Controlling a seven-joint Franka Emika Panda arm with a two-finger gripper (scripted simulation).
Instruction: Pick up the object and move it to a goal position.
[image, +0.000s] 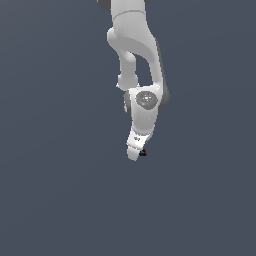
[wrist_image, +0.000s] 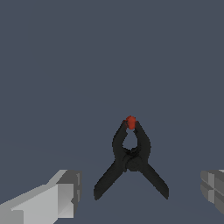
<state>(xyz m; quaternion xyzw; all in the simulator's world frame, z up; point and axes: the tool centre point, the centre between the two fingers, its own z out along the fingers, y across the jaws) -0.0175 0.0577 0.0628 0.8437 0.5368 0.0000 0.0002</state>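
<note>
Trouble first: that little black clamp (wrist_image: 130, 159) is a spindly thing, two thin legs splayed out from a pivot and a red tip up at the other end, so the worry is the fingers closing on a leg instead of the thicker middle, which I'd judge would twist it round or flick it away across the surface (wrist_image: 52, 65). Coming down off-centre would do the same, one finger landing on a leg and pinning it. Now the hand (wrist_image: 140, 197) — spread wide, holding nothing, one pale finger (wrist_image: 48, 201) showing on one side of the wrist view and the other finger just poking in at the opposite edge, and the clamp lies between them, touching neither. It rests flat on the surface, legs pointing back toward the hand, red tip pointing away. From the exterior view the hand (image: 136, 152) is low over the surface, with the clamp (image: 143, 152) just peeking out beside the fingertips on the exterior view's right, mostly hidden by the hand.
</note>
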